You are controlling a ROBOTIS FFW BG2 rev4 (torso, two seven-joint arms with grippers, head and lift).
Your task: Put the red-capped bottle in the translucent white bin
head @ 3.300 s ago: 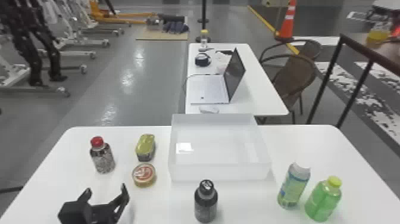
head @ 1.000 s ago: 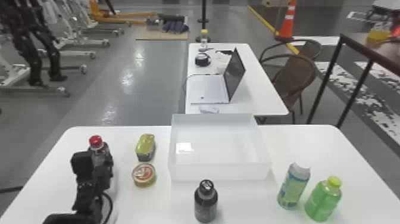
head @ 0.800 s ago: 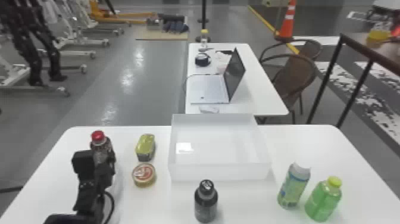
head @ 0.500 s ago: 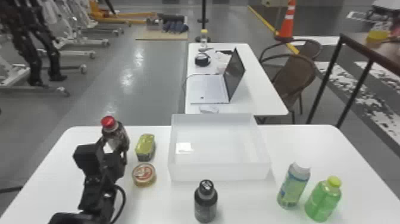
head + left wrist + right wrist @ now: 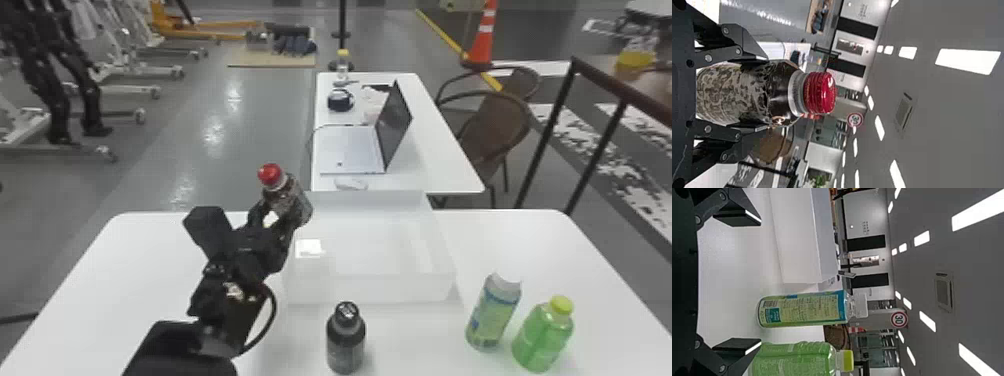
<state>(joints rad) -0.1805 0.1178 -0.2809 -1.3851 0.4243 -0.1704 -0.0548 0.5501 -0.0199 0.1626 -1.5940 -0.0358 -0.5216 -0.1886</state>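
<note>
"Start close in. Take the clock as lying flat, bin at its centre, twelve straight ahead."

"My right gripper (image 5: 760, 282) has its fingers spread wide above the white table (image 5: 505, 240). The dark bottle (image 5: 346, 340) with the black cap stands at six o'clock. At four, well out, I see the green bottle (image 5: 543, 335) with its yellow-green cap, and just beside it, a little nearer the bin, the slim labelled bottle (image 5: 492, 315), clear-capped."

"And the translucent white bin (image 5: 370, 290)?"

"Open-topped, there at the centre. I see its pale floor, with a bright white patch toward nine."

"Your left hand?"

"My left gripper (image 5: 279, 212) is up at ten o'clock, fingers closed round the body of the red-capped bottle (image 5: 286, 192), one on each side. The red cap and clear collar stick out past my fingertips; the shoulder below looks dark, the rest patterned. It's tilted, cap toward ten, by the bin's far left corner. Whether any of it is over the rim, I can't tell."

"Beyond that?"

"At twelve, the far table (image 5: 440, 165): a pale mouse (image 5: 351, 183), then the open laptop (image 5: 352, 145), and a yellow-capped bottle (image 5: 343, 65) at the far end."
</note>
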